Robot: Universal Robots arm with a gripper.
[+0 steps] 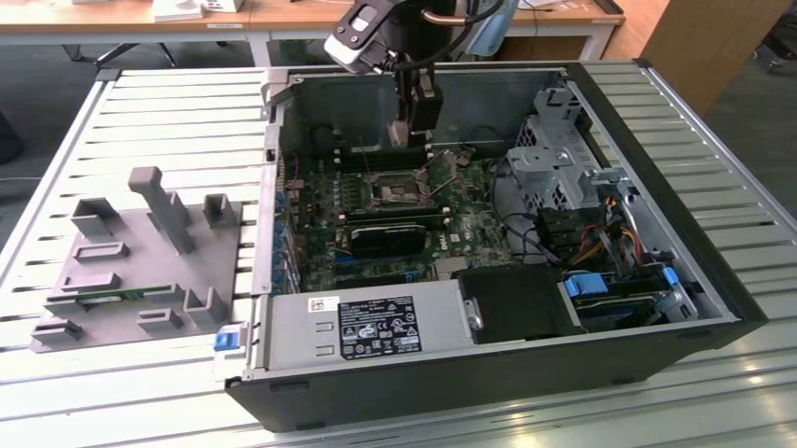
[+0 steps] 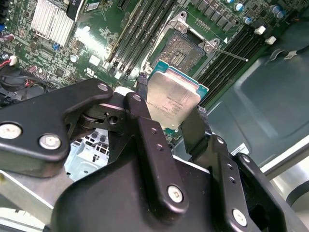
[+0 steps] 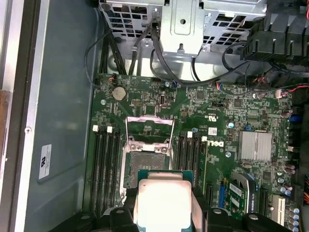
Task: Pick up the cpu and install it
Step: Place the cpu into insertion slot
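I'm looking at a slatted metal table [image 1: 149,121] carrying an open computer case [image 1: 498,383] lying on its side, with a grey moulded fixture [image 1: 137,261] beside it at the exterior view's left. The power supply [image 1: 373,327] wears a white printed label. Its text is too small for me to make out.

Inside lies the green motherboard [image 1: 373,219]. Its socket [image 3: 147,166] stands open with the frame lifted. The gripper [image 1: 401,137] hangs over it.

In both wrist views the jaws are closed part-way on the cpu [image 2: 171,101], pinching its two opposite edges. It is held in the air near the socket, not seated. Black fingers [image 2: 145,125] hide its sides, and in the first wrist view the frame cuts off part of it [image 3: 161,200]. Faint print on the lid is unreadable.
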